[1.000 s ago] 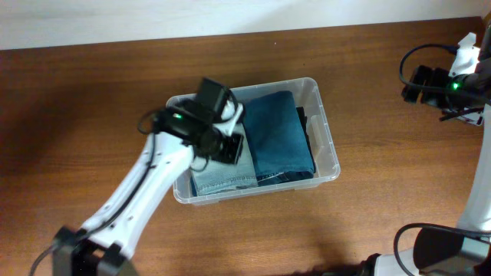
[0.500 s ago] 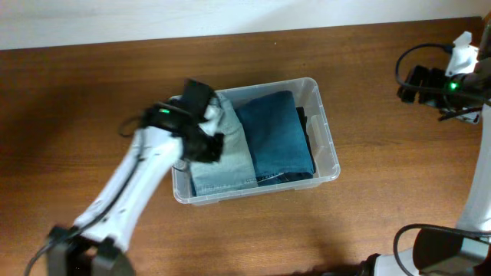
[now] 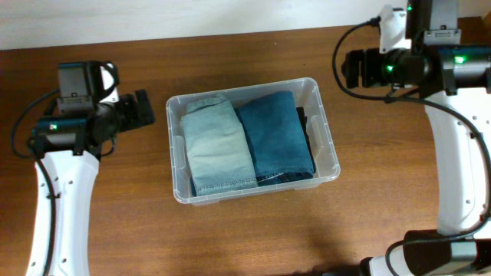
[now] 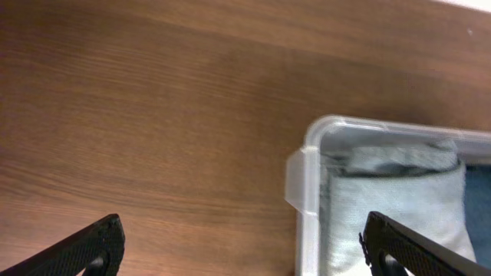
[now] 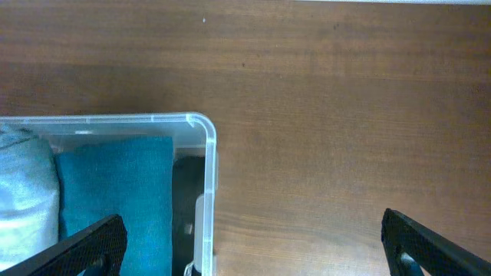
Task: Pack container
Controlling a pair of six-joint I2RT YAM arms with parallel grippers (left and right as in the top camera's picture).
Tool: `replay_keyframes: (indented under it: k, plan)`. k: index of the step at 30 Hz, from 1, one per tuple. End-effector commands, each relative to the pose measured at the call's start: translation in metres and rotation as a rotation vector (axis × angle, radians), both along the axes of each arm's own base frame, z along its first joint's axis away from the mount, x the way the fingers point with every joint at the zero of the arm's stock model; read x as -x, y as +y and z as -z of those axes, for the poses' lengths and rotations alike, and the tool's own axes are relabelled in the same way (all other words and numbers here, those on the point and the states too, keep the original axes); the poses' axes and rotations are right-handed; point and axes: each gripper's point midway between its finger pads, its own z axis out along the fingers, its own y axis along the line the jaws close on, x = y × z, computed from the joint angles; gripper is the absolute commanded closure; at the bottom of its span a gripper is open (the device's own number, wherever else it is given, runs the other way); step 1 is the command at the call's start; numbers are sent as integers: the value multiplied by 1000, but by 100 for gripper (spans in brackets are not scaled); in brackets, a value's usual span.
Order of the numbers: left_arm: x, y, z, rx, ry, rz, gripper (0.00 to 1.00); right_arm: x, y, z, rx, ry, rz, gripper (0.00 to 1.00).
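The clear plastic container (image 3: 331, 150) stands mid-table. Inside lie light blue folded jeans (image 3: 219, 149) on the left and dark teal folded jeans (image 3: 278, 142) on the right, with a dark item (image 3: 310, 129) squeezed against the right wall. My left gripper (image 3: 142, 109) hangs open just left of the container, holding nothing. In the left wrist view the left gripper (image 4: 245, 249) straddles mostly bare table and the container's left wall. My right gripper (image 3: 350, 69) is open above the table beyond the far right corner; its wrist view shows the right gripper (image 5: 253, 245) empty over the rim (image 5: 207, 153).
Brown wooden table (image 3: 253, 238) all round the container. A pale wall edge (image 3: 192, 15) runs along the far side. Cables trail from both arms near the wrists.
My left gripper let go of the light blue jeans, opened and pulled out of the container to the left. The right arm swung left, closer to the container.
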Motion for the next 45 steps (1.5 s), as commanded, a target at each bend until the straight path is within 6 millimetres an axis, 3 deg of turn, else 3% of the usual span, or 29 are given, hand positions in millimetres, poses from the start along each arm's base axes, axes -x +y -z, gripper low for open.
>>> replay_keyframes:
  k: [1,7,12,14,20,28,33,45]
  plan:
    - [-1,19,-1,-26,-3,-37,1,-2,-4,-4,28,-10,6,2]
    - [16,23,-3,-32,9,-30,1,27,-5,-18,39,-14,19,2]
    - [47,20,-16,-56,-75,-2,0,61,-4,-26,46,-68,15,2]
    - [63,13,-20,-36,-144,17,1,79,-3,-19,51,-98,10,1]
    - [117,3,-7,-4,-335,12,1,151,-1,34,55,-235,15,2]
    - [160,-1,24,7,-212,10,1,204,1,68,53,-197,14,1]
    - [174,-2,41,15,-118,9,1,218,1,83,51,-114,12,2]
    - [177,-2,44,16,-101,9,1,212,1,76,65,-164,-1,1]
